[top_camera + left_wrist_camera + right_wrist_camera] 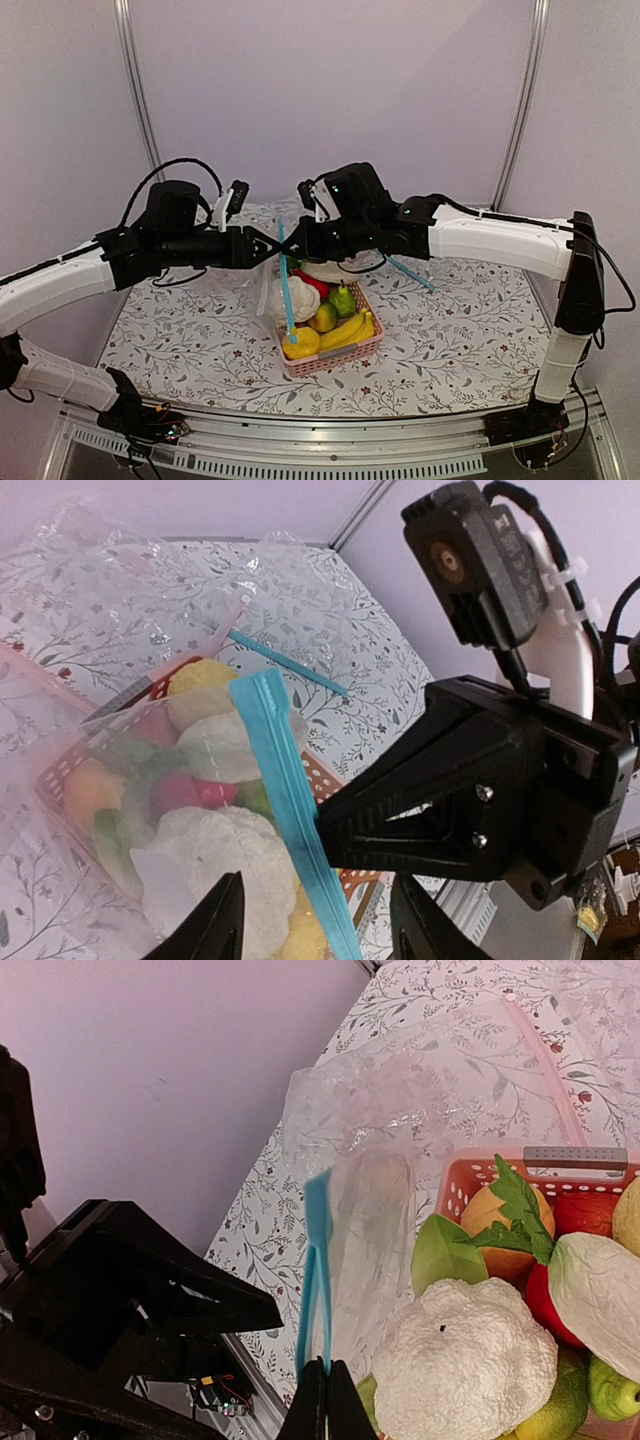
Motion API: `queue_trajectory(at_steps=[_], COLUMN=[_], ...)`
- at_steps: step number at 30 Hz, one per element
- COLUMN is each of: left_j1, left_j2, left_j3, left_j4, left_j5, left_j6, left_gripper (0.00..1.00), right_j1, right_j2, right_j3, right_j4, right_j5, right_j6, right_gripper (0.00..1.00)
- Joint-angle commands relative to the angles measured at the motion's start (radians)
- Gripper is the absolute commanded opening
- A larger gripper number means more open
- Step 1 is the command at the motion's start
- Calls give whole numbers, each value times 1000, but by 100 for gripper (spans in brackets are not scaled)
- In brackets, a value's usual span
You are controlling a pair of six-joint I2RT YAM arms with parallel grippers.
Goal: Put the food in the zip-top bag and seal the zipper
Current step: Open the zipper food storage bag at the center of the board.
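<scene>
The zip-top bag [370, 1210] is transparent and hangs above the table beside the pink basket, with nothing visible inside it. Its zipper [290, 800] is a light-blue strip running down from the grip. My right gripper [327, 1372] is shut on the zipper's edge [287, 290]. My left gripper [318, 888] faces it from the left, jaws apart on either side of the strip without touching it. In the basket lie the food pieces: a yellow lemon [301, 343], a round green fruit [612, 1387] and a white oblong piece [600, 1290].
The pink basket [352, 352] stands at the table's middle front, also holding a white cauliflower [465, 1360], bananas [350, 330] and red pieces. A loose light-blue strip [410, 272] lies on the floral cloth right of the basket. Both grippers nearly touch above the basket's left end.
</scene>
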Motion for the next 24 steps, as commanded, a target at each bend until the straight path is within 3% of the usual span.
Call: queue_trajectory(at_steps=[1, 6, 24], left_j1=[-12, -12, -12], left_j2=[26, 37, 70], left_j3=[23, 20, 55], left_j4=[21, 18, -163], left_j5=[-13, -27, -231], left_j6=[13, 19, 29], left_gripper=[49, 48, 15], right_j1=[16, 22, 40], right_j2=[-1, 1, 18], right_j3=[40, 48, 67], right_j4=[-12, -12, -15], right_j5=[-12, -21, -11], right_j6=[-32, -47, -72], right_gripper=[0, 0, 0])
